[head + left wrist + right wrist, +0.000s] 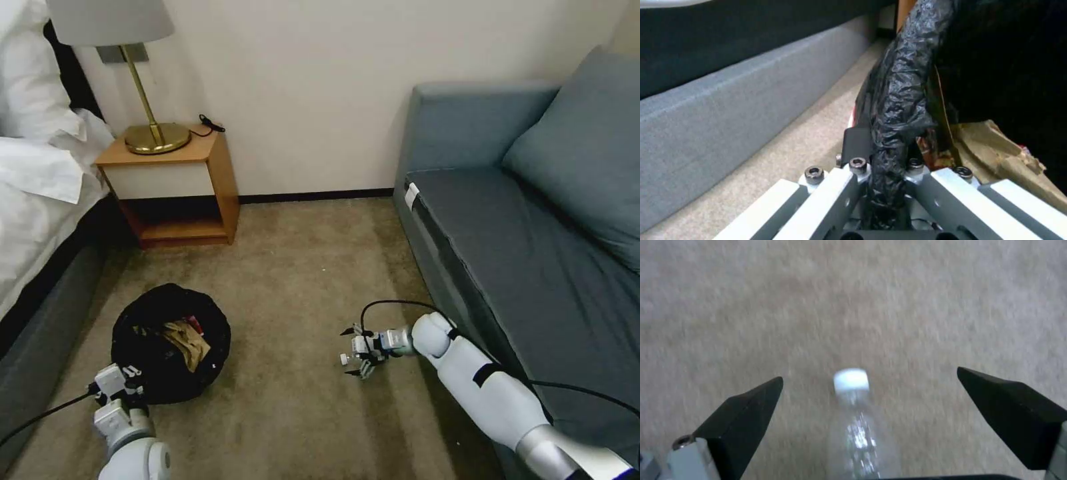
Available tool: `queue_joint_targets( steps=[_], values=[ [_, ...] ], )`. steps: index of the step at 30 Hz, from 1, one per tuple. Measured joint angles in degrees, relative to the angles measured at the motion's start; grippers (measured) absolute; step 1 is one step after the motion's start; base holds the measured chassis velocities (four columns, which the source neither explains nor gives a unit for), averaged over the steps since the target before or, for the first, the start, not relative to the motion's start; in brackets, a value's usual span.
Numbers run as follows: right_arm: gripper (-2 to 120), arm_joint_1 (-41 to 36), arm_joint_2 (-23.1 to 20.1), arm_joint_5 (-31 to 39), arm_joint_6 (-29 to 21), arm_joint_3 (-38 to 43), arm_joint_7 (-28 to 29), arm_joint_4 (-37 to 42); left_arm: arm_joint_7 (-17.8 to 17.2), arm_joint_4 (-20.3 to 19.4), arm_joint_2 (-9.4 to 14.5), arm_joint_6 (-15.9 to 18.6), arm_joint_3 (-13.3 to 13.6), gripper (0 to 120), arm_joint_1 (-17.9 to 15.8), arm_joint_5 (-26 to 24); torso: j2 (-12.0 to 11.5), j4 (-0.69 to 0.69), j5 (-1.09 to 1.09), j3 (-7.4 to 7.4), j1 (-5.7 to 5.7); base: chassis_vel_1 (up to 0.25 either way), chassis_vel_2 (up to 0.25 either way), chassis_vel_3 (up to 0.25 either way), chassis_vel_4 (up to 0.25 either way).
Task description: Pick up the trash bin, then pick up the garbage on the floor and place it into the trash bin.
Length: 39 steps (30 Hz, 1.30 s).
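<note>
Carpet [300,267] covers the floor between a bed [33,200] on the robot's left and a blue-grey sofa [533,233] on its right, with a wooden nightstand [180,180] and brass lamp [150,100] against the far wall. The trash bin [171,343] sits low on the left side of the head view, its black bag liner [902,83] folded over the rim; tan crumpled paper [187,340] and a bit of red wrapper [194,323] lie inside. The left gripper [127,387] is at the bin's near edge, and the left wrist view shows its fingers [858,143] pinched together on the bagged rim (one finger outside the wall, the other side hidden by the liner).

The right gripper [353,353] hangs low over the carpet in front of the sofa, well apart from the bin. Its two black fingertips [751,406] are spread wide, and a small clear bottle [858,426] with a white cap [851,379] lies between them, pointing away from the wrist. Neither fingertip touches the bottle.
</note>
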Motion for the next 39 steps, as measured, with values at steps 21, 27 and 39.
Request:
queue_joint_targets(
  steps=[21,27,39],
  values=[
    [100,4.8,5.7,-9.1,3.1,7.7,0.2,-18.6,0.8,-0.5,-1.0,0.2,0.5,1,-0.1,1.3,0.0,0.0,0.0,0.0,0.0,0.0,0.0,0.0,0.0],
    [84,5.3,6.3,-8.5,3.5,8.1,0.8,-21.1,0.8,-0.1,-1.1,0.2,0.4,1,-0.1,1.3,0.0,0.0,0.0,0.0,0.0,0.0,0.0,0.0,0.0],
    [42,5.0,6.5,-8.3,4.9,8.0,0.6,-21.3,0.8,0.6,-1.3,0.2,0.3,1,-0.9,1.4,0.0,0.0,0.0,0.0,0.0,0.0,0.0,0.0,0.0]
  ],
)
